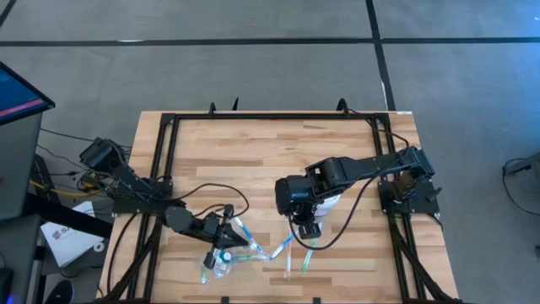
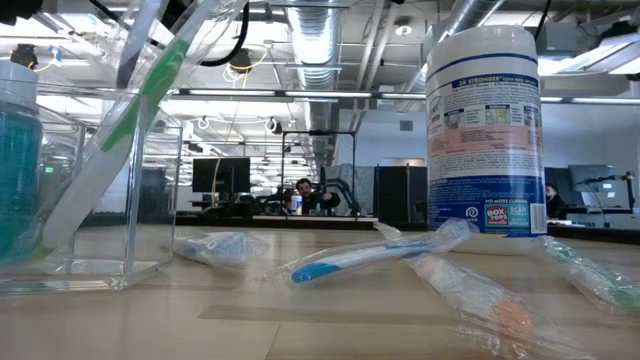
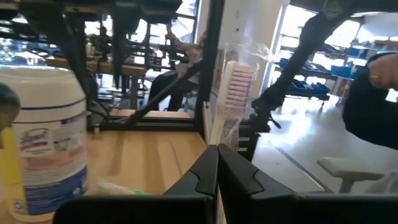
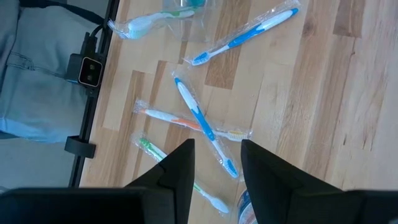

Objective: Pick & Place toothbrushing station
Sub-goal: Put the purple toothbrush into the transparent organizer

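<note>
Clear holder [image 2: 95, 190]: standing nearest the low camera, a green-accented toothbrush [image 2: 120, 130] leaning inside it, presumably dropped there as part of the sorting

Left gripper [image 3: 217, 171]: clenched on a wrapped toothbrush [image 3: 231, 93], bristles pointing up, hovering beside the holder [image 1: 221, 257], probably being lined up for insertion

Blue toothbrush [image 2: 345, 262]: lying wrapped just beyond the holder, toward the wipes canister [image 2: 485, 130]

Right gripper [image 4: 214, 163]: jaws standing apart, grasping nothing, hanging above the loose brushes right of the holder

Crossed pair [image 4: 202, 124]: the blue brush lying over an orange one [image 4: 168, 117], directly ahead of the parted fingers, not touching them

Wipes canister: standing farthest back
</note>
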`<control>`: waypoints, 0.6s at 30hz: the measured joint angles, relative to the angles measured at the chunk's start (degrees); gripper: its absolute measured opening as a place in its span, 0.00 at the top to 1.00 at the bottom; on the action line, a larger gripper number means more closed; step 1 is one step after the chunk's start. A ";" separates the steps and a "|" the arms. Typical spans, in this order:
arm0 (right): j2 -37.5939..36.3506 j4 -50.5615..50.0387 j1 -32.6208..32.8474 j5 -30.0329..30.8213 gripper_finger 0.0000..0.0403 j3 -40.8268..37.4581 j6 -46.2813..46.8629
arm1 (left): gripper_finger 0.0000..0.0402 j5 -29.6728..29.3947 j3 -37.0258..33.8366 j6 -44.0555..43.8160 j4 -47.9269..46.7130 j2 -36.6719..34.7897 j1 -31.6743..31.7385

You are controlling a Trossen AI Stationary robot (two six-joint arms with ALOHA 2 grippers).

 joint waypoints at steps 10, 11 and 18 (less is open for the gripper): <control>0.00 -0.02 0.00 0.00 0.70 0.00 0.25 | 1.00 0.03 0.00 0.02 4.42 4.90 -0.84; 0.00 -0.02 0.00 0.00 0.70 0.00 0.26 | 1.00 0.01 0.00 0.00 4.52 5.11 -0.84; 0.00 -0.03 0.00 0.00 0.70 0.00 0.41 | 1.00 1.21 0.00 0.02 4.70 5.27 -1.19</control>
